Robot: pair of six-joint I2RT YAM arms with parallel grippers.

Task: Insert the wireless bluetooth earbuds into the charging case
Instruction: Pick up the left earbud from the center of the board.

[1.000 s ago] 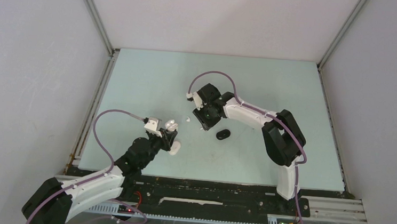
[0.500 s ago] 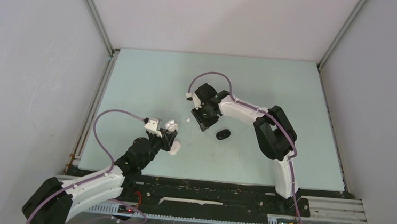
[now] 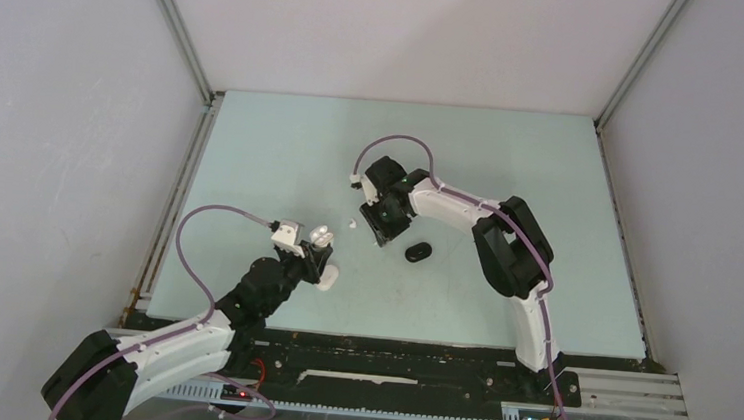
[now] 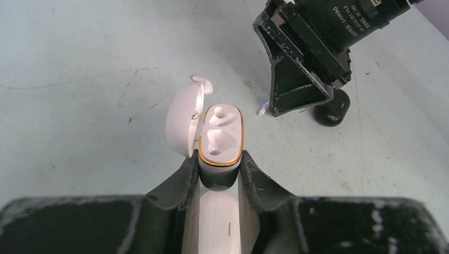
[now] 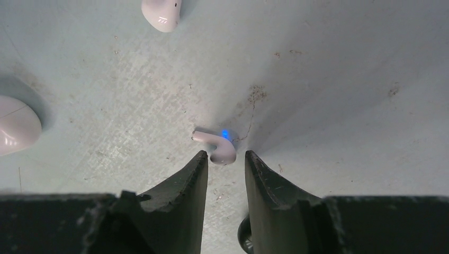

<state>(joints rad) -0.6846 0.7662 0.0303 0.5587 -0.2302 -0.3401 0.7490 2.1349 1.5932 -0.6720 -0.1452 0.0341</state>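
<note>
My left gripper [image 4: 219, 159] is shut on an open white charging case [image 4: 221, 138] with a gold rim; its lid hangs open to the left and both sockets look empty. It also shows in the top view [image 3: 322, 234]. A white earbud [image 5: 217, 144] with a blue light lies on the table just at the tips of my right gripper [image 5: 225, 154], which is open with a narrow gap. A second white earbud [image 5: 161, 11] lies further ahead, behind the case lid in the left wrist view [image 4: 204, 82].
A black oval case [image 3: 418, 251] lies on the pale green table [image 3: 512, 161] just right of my right gripper [image 3: 379, 223]; it also shows in the left wrist view [image 4: 331, 108]. Grey walls enclose the table on three sides.
My right arm has shifted slightly left, bringing its gripper a little closer to the white earbud. My left gripper and the case have not moved.
</note>
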